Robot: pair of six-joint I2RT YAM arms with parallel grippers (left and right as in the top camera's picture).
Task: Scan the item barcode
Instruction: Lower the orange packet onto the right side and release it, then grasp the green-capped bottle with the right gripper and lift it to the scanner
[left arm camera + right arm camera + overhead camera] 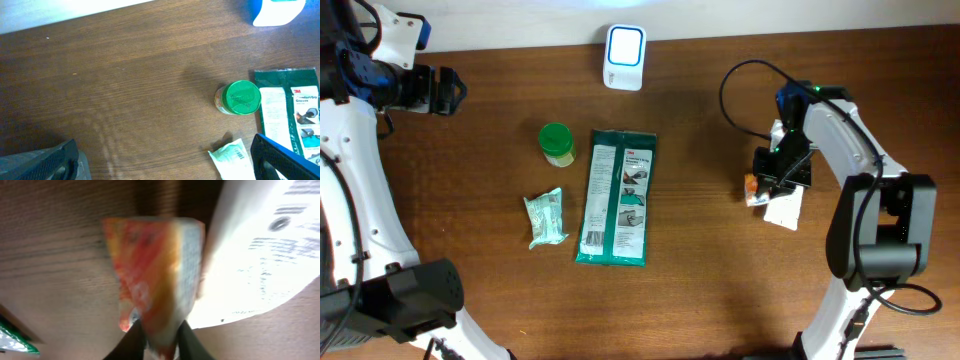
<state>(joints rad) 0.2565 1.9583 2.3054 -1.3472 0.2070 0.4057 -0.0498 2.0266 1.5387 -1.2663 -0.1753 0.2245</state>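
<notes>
Item: orange packet [155, 275], right of counter, touching a white packet [260, 255].
Right hand [160, 345]: fingers flank the packet's end; clenched or released cannot be told.
Left hand [448, 90]: released, empty, far left.
Step, as judged: release.
Next: fingers fully open, then away from the packet.

Wooden table [700, 290] — dark brown, grain running left to right — bearing four bystanding articles.
(a) Small jar with a green lid [557, 140], upright, left of centre.
(b) Long dark-green glove pack [617, 197], lying flat just beside the jar on its right. Its white printed label faces up and its long axis runs from far edge to near edge.
(c) Pale green sachet [546, 219], crinkled, lying near the pack's lower left side, nearer the front than the jar and apart from both.
(d) White printed packet [785, 212], flat on the table well off to the right — lettering too blurred to read.
</notes>
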